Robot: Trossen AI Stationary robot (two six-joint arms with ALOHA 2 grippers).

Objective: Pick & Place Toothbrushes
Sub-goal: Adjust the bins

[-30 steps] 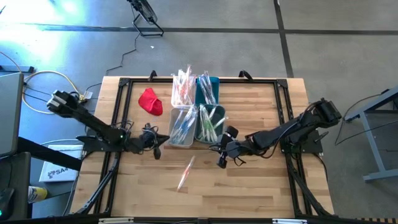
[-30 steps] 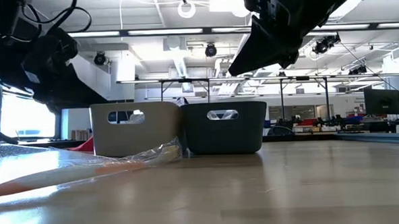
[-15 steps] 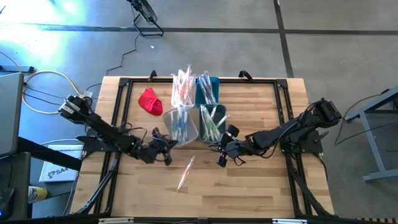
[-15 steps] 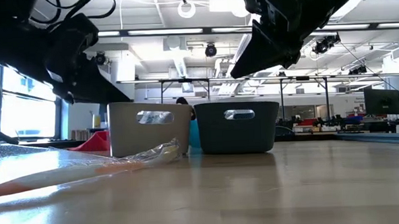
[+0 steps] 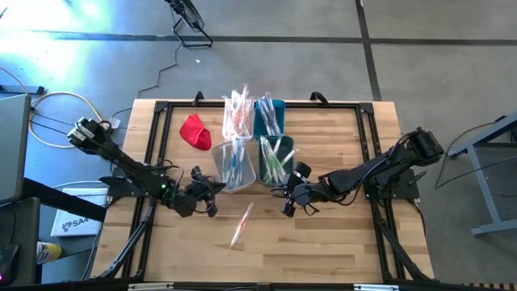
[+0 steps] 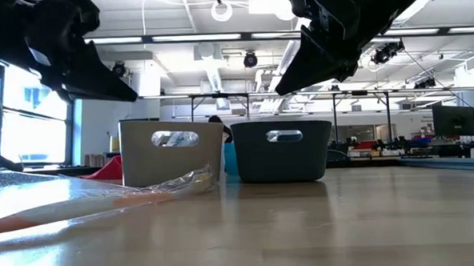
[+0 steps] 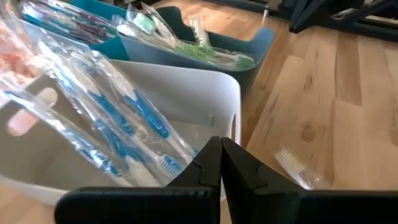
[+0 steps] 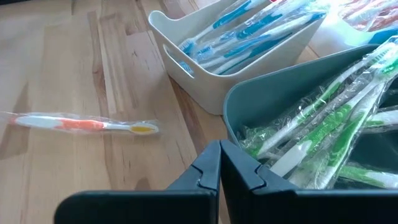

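High view, notes on the last second.

Spotter: The left gripper (image 5: 207,196) has pushed in toward the bins and drawn back a little. It now sits just beside the white bin (image 5: 216,166), on the side nearest you. Its fingers are pressed together with nothing between them.

Checker: Did the bin move?

Spotter: Yes. It has slid off its old line beside the teal bin (image 8: 249,93) and now sits slightly skewed, with a small gap between the two. In the low view it has shifted sideways as well. I judge that you nudged it, not gripped it.

Checker: And the right arm?

Spotter: It is unchanged. The right gripper (image 5: 287,206) hangs just in front of the teal bin, fingers closed and empty.

Checker: Where are the toothbrushes?

Spotter: The blue toothbrushes (image 7: 124,118) are in the white bin and the green toothbrushes (image 8: 323,137) are in the teal one. More stand in the two bins behind. One orange toothbrush (image 5: 241,224) lies loose in its wrapper on the bare wood. It is between the two grippers, nearer you than either, and neither one touches it.

Checker: What does that mean for the task?

Spotter: Nothing has been placed in this interval. The loose brush looks like the next pick. You will have to open a gripper first, since both are closed. Mind the displaced bin, because its rim now sits close to your left approach.
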